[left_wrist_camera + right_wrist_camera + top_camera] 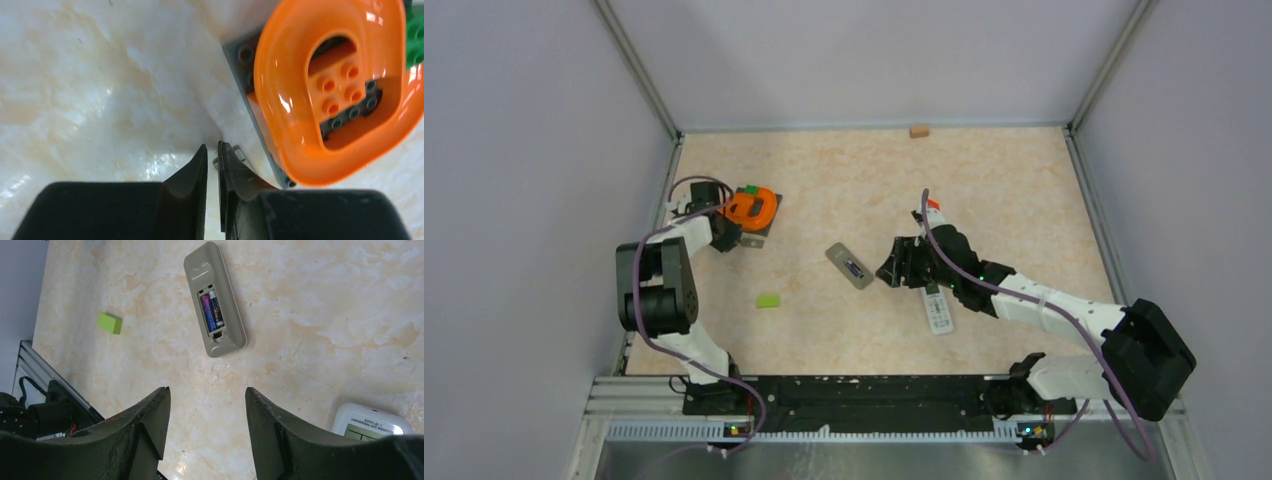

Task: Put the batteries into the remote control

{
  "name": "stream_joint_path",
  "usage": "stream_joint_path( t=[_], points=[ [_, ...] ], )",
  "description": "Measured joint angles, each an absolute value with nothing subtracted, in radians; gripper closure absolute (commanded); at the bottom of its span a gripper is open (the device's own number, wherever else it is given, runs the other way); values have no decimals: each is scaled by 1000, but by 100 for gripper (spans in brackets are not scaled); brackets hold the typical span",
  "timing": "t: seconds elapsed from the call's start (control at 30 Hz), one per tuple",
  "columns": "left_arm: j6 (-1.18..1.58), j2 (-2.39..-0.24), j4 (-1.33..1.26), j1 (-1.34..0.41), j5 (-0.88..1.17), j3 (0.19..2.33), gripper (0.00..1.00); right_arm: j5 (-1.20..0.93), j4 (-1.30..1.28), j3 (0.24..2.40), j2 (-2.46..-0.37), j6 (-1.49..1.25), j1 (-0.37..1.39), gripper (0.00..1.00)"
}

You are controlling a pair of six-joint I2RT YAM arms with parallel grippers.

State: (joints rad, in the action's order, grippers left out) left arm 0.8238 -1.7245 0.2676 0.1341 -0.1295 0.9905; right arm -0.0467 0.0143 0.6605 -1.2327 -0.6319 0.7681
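Observation:
The grey remote control (849, 266) lies face down mid-table with its battery bay uncovered. In the right wrist view this remote control (215, 297) holds two batteries (212, 313) side by side, one purple and one dark with an orange band. My right gripper (206, 392) hovers open just right of it, nothing between its fingers; from above the right gripper (892, 268) points at the remote. My left gripper (729, 238) is far left beside an orange toy piece (330, 85). The left gripper (212, 150) is drawn to a thin slit, with nothing seen inside.
A white remote (938, 312) lies under the right arm, its corner (372, 422) beside the right finger. A green block (768, 301) sits left of centre. A small wooden block (919, 130) rests at the back wall. A small grey battery cover lies behind the left gripper's finger.

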Motion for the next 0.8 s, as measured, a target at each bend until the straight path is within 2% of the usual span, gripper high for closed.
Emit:
stream_joint_path(
  t=[0.47, 0.8],
  points=[
    [837, -1631, 252, -87, -52, 876, 84, -46, 22, 641, -1240, -648, 768, 44],
    [767, -1579, 341, -97, -119, 881, 51, -47, 23, 641, -1254, -654, 768, 44]
  ],
)
